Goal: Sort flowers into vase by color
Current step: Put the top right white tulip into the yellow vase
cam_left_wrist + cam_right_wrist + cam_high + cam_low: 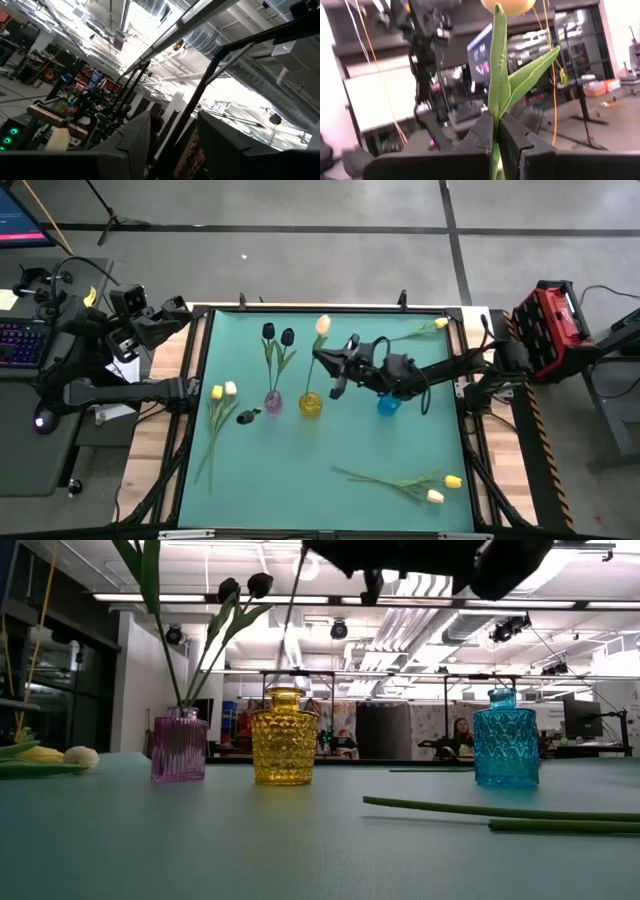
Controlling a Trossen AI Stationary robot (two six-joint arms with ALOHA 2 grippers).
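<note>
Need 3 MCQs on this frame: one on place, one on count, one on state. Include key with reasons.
1. Where do the two black tulips stand?
A. purple vase
B. yellow vase
C. blue vase

2. How many vases are on the table?
A. two
B. three
C. four

3. What is the right gripper doing?
A. open, empty
B. shut on a white tulip's stem
C. shut on a vase

Key:
1 A: their stems run into the purple vase.
2 B: purple, yellow vase and blue vase.
3 B: the right wrist view shows the fingers closed on the white tulip, held above the yellow vase; the left gripper waits off the mat's left corner.
</note>
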